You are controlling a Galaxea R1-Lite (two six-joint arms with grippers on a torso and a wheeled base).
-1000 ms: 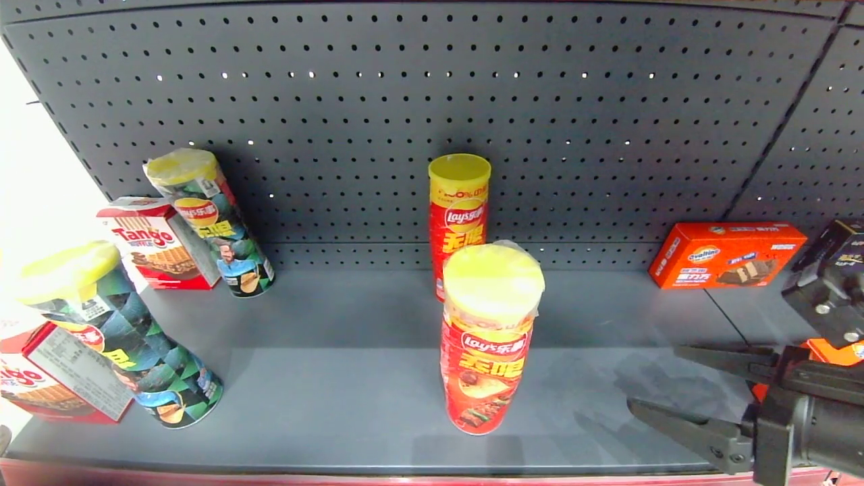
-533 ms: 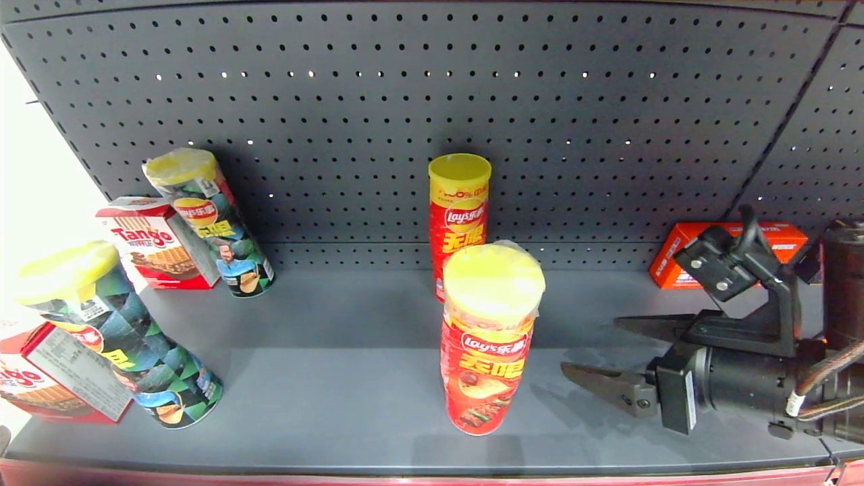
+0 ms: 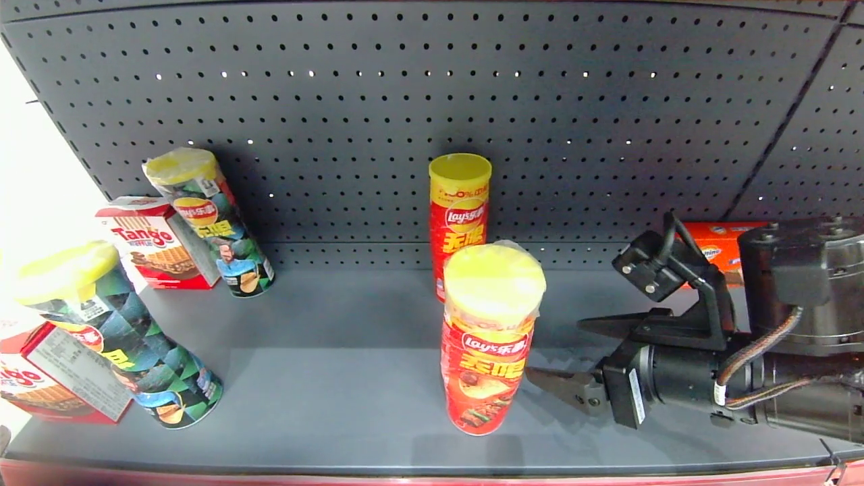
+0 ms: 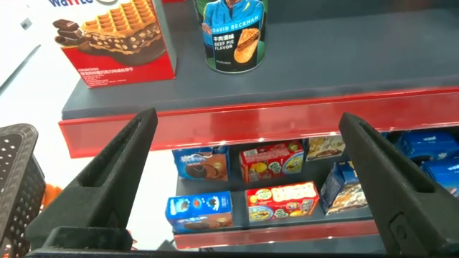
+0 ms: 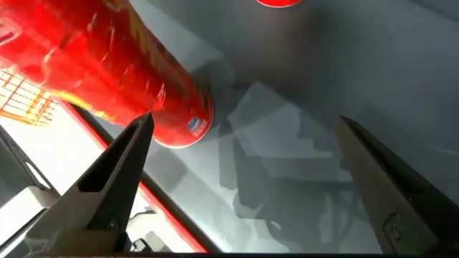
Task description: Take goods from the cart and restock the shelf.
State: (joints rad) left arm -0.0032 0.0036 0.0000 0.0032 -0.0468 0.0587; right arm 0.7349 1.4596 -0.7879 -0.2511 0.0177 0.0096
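Head view, left to right.

Shelf (image 3: 324, 378): grey deck with a pegboard back (image 3: 378, 101).

- Far left, front edge: red wafer box (image 3: 40, 388), with a green chip can (image 3: 121, 337) standing beside it, upright.
- Behind these, by the pegboard: second wafer box (image 3: 158, 243), upright. A second green can (image 3: 209, 223) is upright just beside it.
- Centre: rear red can (image 3: 459, 216) upright at the back. The front red can (image 3: 489, 337) stands upright directly ahead of it, near the front edge, with a yellow lid.
- Right: right claw (image 3: 559, 351) low over the deck, slanting down, pointing at the front red can with jaws spread wide. The nearer fingertip (image 3: 540, 376) is just beside the can's lower side; cannot tell whether they touch.
- Far right, back: orange box (image 3: 715, 246), mostly hidden behind the arm.

Right wrist view: right claw (image 5: 245, 122) gaping. The front red can (image 5: 107, 72) is at one finger's tip, not between the two.

Left wrist view: left claw (image 4: 247, 118) spread wide, below and in front of the shelf's red front lip (image 4: 215, 129). A wafer box (image 4: 115, 36) and a green can (image 4: 231, 36) stand on the deck above. Lower shelves hold small packs (image 4: 280, 161). A black mesh basket (image 4: 14, 179) is at the side.
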